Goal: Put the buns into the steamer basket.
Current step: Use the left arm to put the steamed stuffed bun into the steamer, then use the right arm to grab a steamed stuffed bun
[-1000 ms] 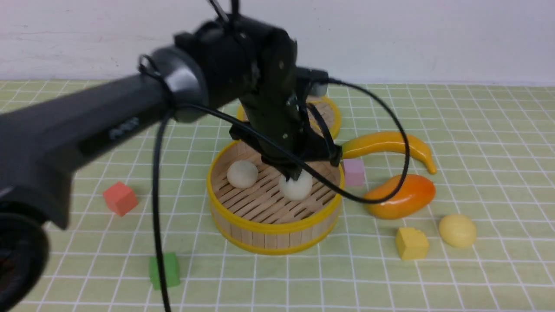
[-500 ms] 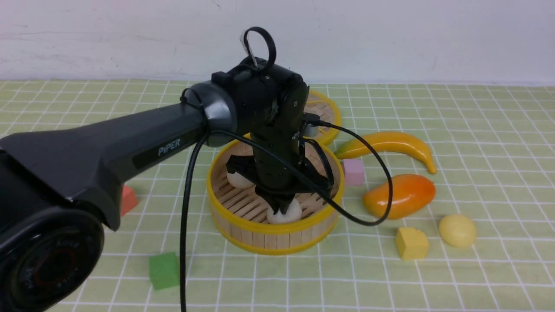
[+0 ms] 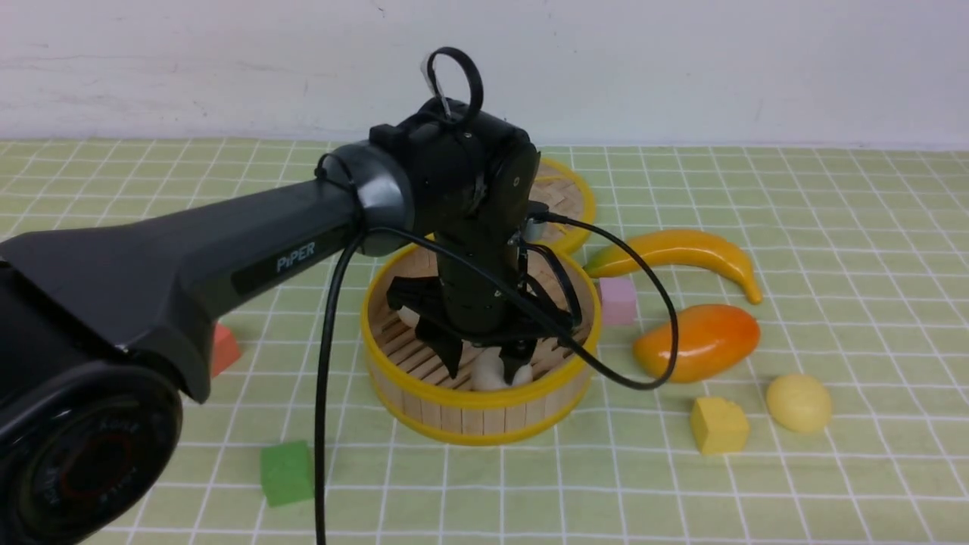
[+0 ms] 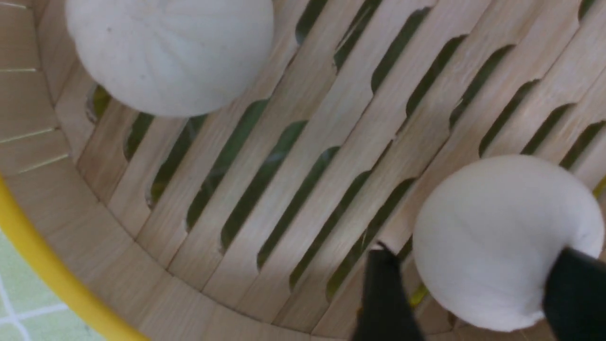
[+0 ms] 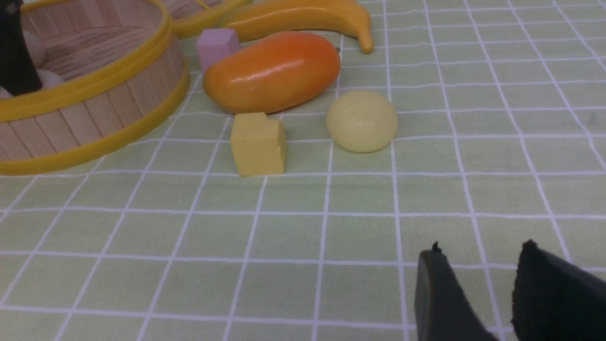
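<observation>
Inside the steamer basket [image 3: 469,412], at its 6 o'clock edge, the left hand [image 3: 487,371] is standing with fingers spread wide either side of a cream bun [image 4: 502,241]. A second cream bun [image 4: 170,52] is sitting near 10 o'clock. The yellow bun [image 3: 799,403] is lying on the tabletop [image 3: 833,492] at 4 o'clock, while the right hand [image 5: 480,251] is hovering part-open, empty

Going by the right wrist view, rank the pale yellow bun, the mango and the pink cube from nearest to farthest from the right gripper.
Measured from the right gripper:
1. The pale yellow bun, beside the yellow cube.
2. The mango, lying just behind that bun.
3. The pink cube, behind the mango and next to the steamer basket.
</observation>
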You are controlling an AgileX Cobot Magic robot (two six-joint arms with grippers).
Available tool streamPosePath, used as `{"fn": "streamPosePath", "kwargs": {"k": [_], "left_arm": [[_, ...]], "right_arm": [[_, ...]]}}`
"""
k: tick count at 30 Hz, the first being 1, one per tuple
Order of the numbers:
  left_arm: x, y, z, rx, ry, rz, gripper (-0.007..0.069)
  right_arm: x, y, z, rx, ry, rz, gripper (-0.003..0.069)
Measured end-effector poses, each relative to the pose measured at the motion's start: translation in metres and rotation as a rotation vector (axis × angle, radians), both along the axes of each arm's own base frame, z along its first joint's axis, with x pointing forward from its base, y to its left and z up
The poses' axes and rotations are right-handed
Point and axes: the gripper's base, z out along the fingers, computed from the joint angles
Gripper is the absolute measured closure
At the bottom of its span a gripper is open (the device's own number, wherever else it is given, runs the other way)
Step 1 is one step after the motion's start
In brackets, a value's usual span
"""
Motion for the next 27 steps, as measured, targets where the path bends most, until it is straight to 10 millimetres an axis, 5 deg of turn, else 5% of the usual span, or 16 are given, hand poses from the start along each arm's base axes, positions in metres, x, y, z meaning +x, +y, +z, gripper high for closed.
{"fn": "streamPosePath", "kwargs": {"k": [5, 16, 23, 27], "left_arm": [[-0.003, 0.004, 0.008, 0.023, 0.001, -0.001, 0.014], [-0.025, 0.03, 0.087, 0.032, -0.136, 0.018, 0.0149], [-0.04, 0.03, 0.11, -0.084, -0.113, 0.034, 0.0301], [-0.047, 0.024, 0.113, -0.176, -0.053, 0.037, 0.0517]], "right_arm": [[0.0, 0.0, 0.0, 0.0, 0.0, 0.0, 0.0419], [0.0, 0.0, 0.0, 0.0, 0.0, 0.0, 0.0419], [0.0, 0.0, 0.0, 0.0, 0.0, 0.0, 0.0419], [0.0, 0.0, 0.0, 0.0, 0.0, 0.0, 0.0419]]}}
